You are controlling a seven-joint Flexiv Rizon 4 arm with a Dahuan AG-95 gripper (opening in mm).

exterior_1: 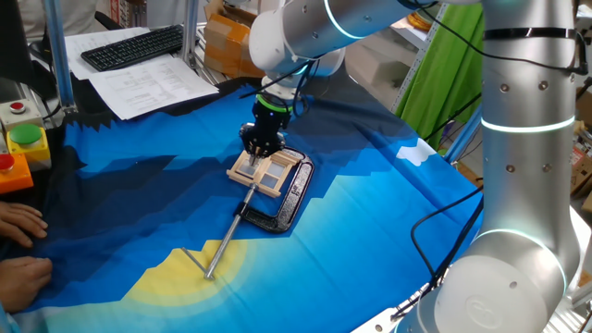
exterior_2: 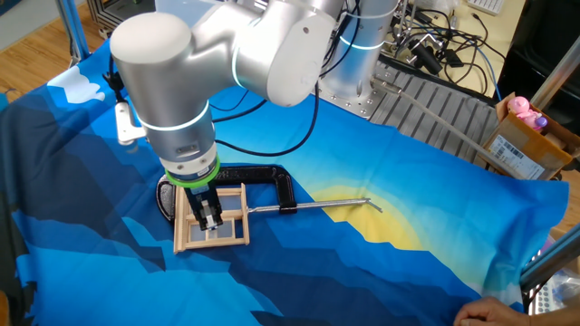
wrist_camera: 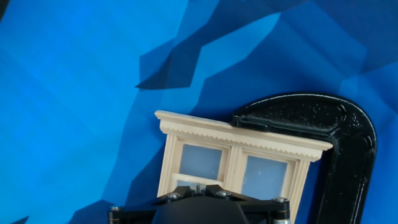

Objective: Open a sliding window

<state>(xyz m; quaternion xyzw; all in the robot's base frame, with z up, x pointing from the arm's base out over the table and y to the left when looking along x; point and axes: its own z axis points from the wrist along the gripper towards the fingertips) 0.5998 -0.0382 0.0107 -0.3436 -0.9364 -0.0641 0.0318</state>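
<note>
The sliding window (exterior_1: 265,170) lay flat on the blue and yellow cloth over the bench (exterior_1: 370,213), near the middle. A black C-clamp (exterior_1: 289,196) gripped one side of it and held it in place. The clamp's metal rod handle (exterior_1: 225,244) stuck out across the yellow part of the cloth.

The tool (exterior_2: 210,217) hung straight down over the window, right on top of the panes. In the other fixed view its tips looked to be at the wood in the middle of the frame, between the two long sides. I could not tell if they really touched it. The tool was closed.

In the hand view the window (wrist_camera: 239,163) lay just ahead of the tool, with its fancy top bar farthest away. The sash would likely slide along the window's long side, toward that top bar or away from it. So the next push probably had to go along that line, not sideways toward the clamp (wrist_camera: 339,149).
</note>
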